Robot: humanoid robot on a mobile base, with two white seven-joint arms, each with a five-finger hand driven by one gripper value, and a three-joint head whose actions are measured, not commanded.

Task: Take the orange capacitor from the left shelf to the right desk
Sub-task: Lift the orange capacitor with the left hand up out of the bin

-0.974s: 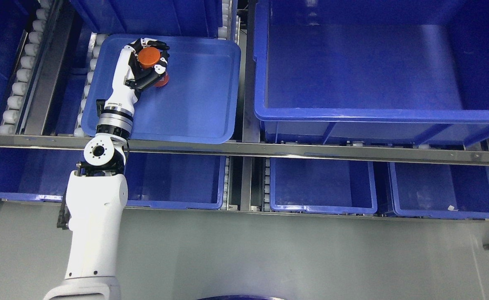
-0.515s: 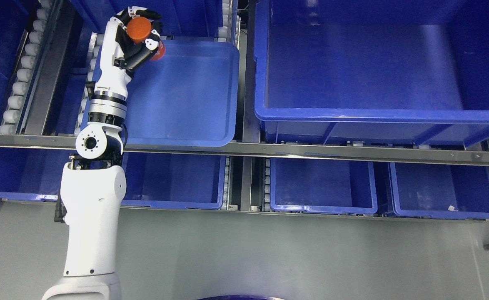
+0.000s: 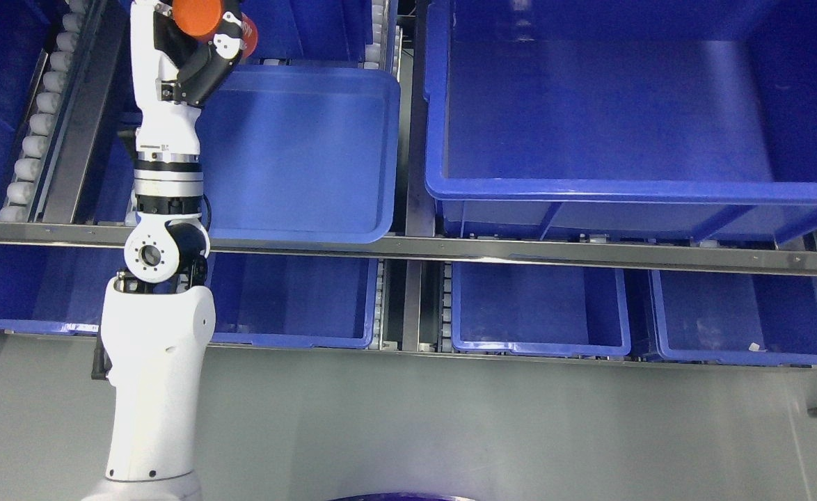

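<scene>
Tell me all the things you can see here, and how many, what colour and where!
Round orange capacitor: one, orange, at the top left edge, held in the hand.
Shallow blue plastic tray: one, blue, upper shelf, left of middle, nothing showing in it.
Large deep blue plastic bin: one, blue, upper shelf, right.
Smaller blue plastic bins: at least four, blue, in a row on the lower shelf.
White conveyor rollers: many, white, in a slanting line at the far left.
Grey metal shelf rail: one, grey, running across the middle.
Grey floor: grey, along the bottom.
Left hand: one, black and white, on a white arm, shut on the capacitor.
</scene>
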